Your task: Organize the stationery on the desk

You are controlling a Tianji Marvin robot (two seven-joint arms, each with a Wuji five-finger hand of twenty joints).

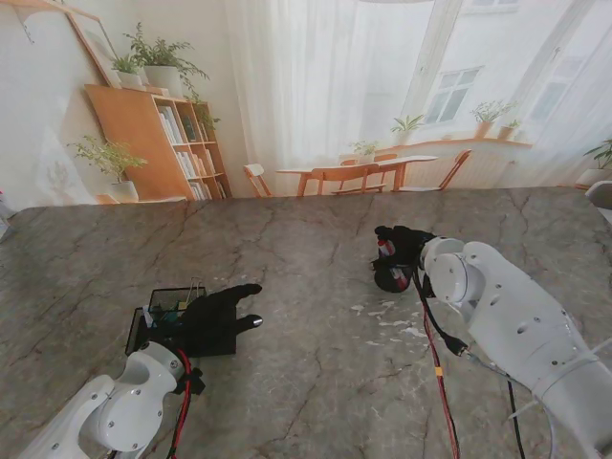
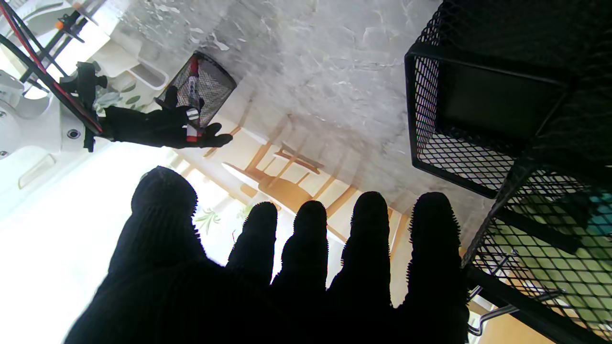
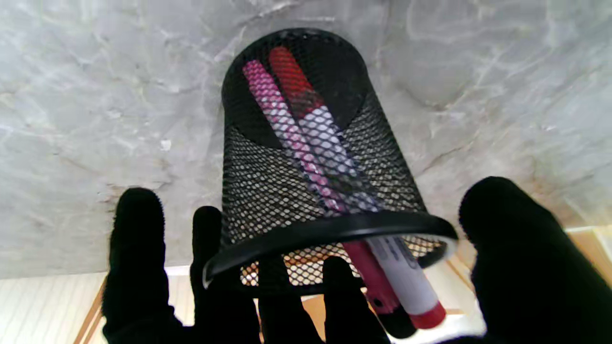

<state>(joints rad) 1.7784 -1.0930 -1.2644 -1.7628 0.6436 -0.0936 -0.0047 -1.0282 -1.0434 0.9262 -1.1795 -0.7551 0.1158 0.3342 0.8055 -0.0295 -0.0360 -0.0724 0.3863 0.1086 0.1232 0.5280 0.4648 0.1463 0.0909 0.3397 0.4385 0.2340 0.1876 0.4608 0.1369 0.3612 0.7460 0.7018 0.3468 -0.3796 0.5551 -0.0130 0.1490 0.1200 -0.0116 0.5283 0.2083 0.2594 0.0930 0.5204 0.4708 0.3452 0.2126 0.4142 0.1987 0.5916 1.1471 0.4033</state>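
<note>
— Where's the cup?
— The mesh cup [image 3: 306,191] stands right of centre, two markers [image 3: 382,272] poking past its rim; the right hand [image 1: 400,256] hovers there, fingers spread, gripping nothing.
— And the left hand [image 1: 218,316]?
— Flat and splayed, empty, beside the tray [image 2: 483,110]. Bare table [image 1: 306,258] lies between them.

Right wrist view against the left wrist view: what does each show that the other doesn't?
Only the right wrist view shows the two markers close up inside the round mesh pen cup, one pink, one white with red ends, jutting past its rim. Only the left wrist view shows the rectangular mesh organizer and the spread fingers of the left hand. Both show the pen cup, the right hand and the marble table.
</note>
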